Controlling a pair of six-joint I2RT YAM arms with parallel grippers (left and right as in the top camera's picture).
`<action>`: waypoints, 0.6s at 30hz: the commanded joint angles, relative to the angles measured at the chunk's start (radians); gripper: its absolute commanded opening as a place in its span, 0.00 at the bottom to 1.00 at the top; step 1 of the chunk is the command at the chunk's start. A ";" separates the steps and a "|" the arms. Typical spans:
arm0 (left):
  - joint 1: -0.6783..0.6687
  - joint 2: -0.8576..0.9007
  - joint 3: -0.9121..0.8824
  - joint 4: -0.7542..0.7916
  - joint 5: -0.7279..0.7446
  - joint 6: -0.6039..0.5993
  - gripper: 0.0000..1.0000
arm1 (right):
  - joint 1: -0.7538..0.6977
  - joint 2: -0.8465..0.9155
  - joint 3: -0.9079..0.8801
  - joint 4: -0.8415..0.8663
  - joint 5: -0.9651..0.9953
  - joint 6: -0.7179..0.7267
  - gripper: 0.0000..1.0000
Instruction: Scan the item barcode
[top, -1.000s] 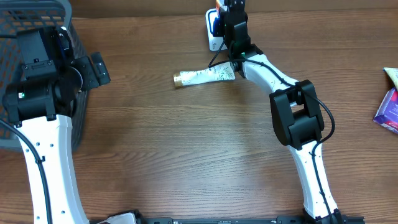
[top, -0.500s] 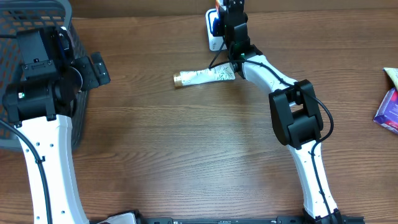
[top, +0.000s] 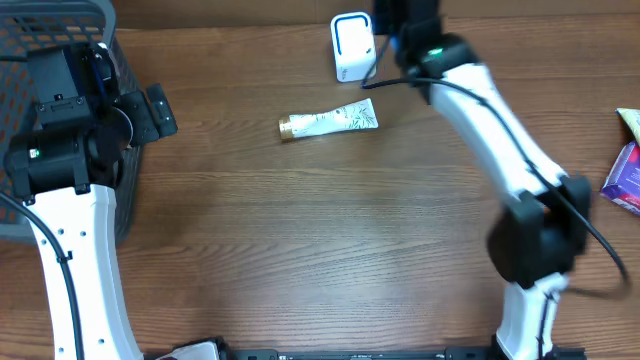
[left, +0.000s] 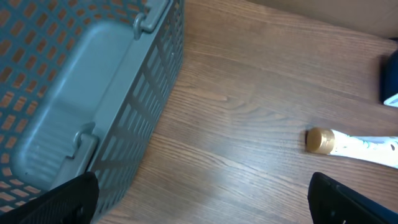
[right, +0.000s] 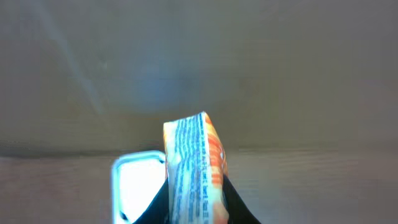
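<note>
Overhead: even soft light, faint shadows; right arm (top: 480, 100) motion-smeared across right half. Left wrist view: bright, mildly soft; dark fingertips (left: 68, 199) blurred at lower corners. Right wrist view: dim, hazy grey background, pale streak upper left.

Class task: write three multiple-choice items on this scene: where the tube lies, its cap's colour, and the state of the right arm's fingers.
1. The tube lies: A. on top of the white scanner; B. flat on the table, beside the scanner; C. standing upright.
2. The tube's cap is: A. red; B. black; C. gold.
3. The right arm's fingers are: A. open and empty; B. shut on an orange-and-blue packet; C. shut on the tube.
Answers: 1 B, the overhead view shows it lying apart from the scanner; 2 C, the left wrist view shows a gold cap; 3 B, the right wrist view shows the packet pinched between them.
</note>
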 joint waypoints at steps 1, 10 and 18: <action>0.000 -0.002 0.017 0.002 -0.008 0.015 1.00 | -0.089 -0.094 0.002 -0.171 0.113 0.089 0.04; 0.000 -0.002 0.017 0.002 -0.008 0.015 1.00 | -0.451 -0.047 0.000 -0.480 0.069 0.239 0.04; 0.000 -0.002 0.017 0.002 -0.008 0.015 1.00 | -0.709 0.116 0.000 -0.467 -0.089 0.239 0.04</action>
